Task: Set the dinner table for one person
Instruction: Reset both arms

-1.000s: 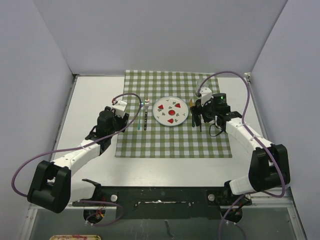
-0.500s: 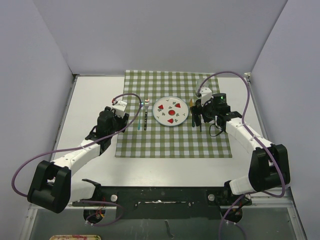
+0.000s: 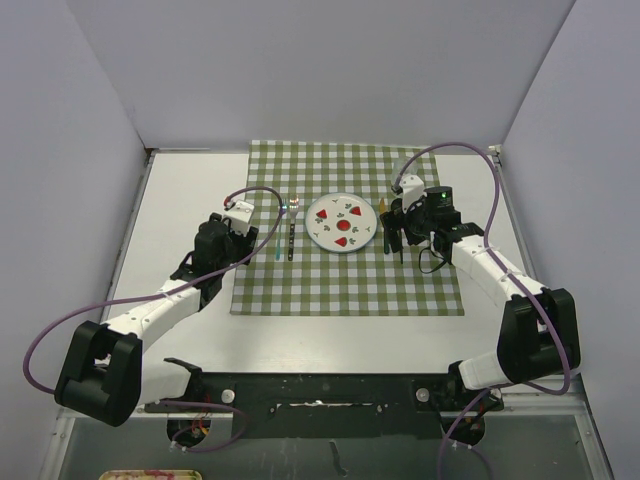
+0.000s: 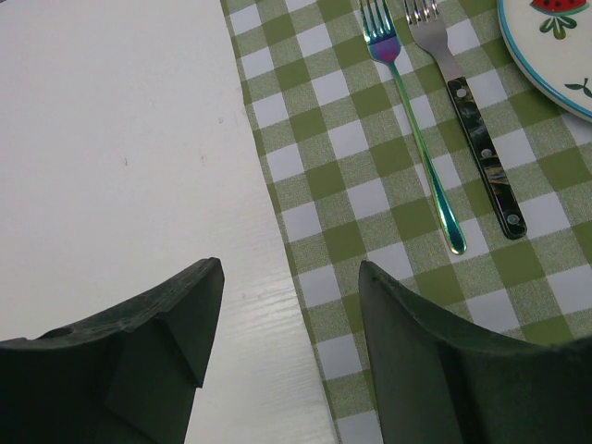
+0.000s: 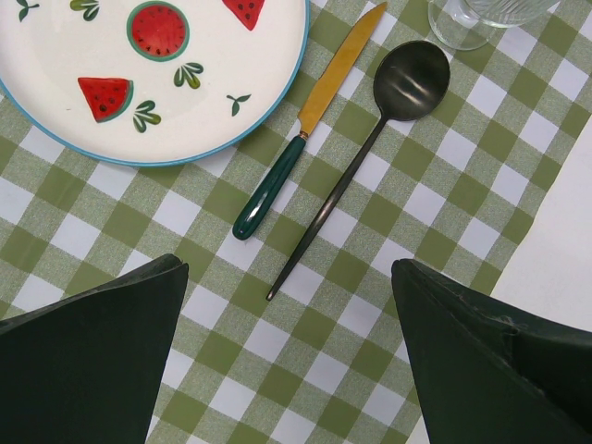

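**Place setting on the dinner table, seen from above and from both wrists.** The dinner table fills the floor of the top view, with a metal rail along its left side and grey walls close behind and beside it. A green-and-white checked cloth covers its far middle. We see bare white tabletop to the left of the cloth, a narrower strip to its right, and a band between its near hem and the arm bases.

At the cloth's centre lies a watermelon-patterned plate. To its left, two forks lie side by side without touching: an iridescent fork and a steel fork with a dark handle. Both lie well inside the cloth's left hem. To the plate's right, a gold-bladed knife with a green handle lies just beside the plate's blue rim. A black spoon lies just beyond the knife, its bowl near the foot of a clear glass.

The left gripper hangs with its fingers apart and nothing between them. The gap straddles the cloth's left hem, with open tabletop on its outer side. The right gripper stands spread wide and empty above the cloth, near the handle ends of the knife and spoon. The cloth's right hem and bare table show at the lower right of that view.
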Controlling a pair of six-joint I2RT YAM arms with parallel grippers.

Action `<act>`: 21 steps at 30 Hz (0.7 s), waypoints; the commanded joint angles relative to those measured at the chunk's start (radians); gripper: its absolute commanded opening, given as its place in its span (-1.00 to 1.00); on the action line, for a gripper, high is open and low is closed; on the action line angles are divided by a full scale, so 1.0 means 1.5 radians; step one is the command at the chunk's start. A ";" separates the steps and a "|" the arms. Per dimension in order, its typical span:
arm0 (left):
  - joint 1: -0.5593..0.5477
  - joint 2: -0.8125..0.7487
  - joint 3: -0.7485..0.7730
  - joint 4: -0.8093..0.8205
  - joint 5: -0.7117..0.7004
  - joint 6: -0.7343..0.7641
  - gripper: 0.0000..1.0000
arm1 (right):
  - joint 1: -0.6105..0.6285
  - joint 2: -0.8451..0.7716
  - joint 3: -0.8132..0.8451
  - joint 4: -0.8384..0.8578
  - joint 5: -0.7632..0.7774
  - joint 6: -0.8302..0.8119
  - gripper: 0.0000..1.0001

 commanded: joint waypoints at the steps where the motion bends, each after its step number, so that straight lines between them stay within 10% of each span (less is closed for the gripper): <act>1: 0.003 -0.016 0.006 0.043 0.002 0.004 0.18 | -0.002 -0.019 0.018 0.025 0.002 0.004 0.96; 21: 0.003 -0.014 0.008 0.040 0.006 0.004 0.18 | 0.000 -0.020 0.020 0.023 -0.002 0.003 0.96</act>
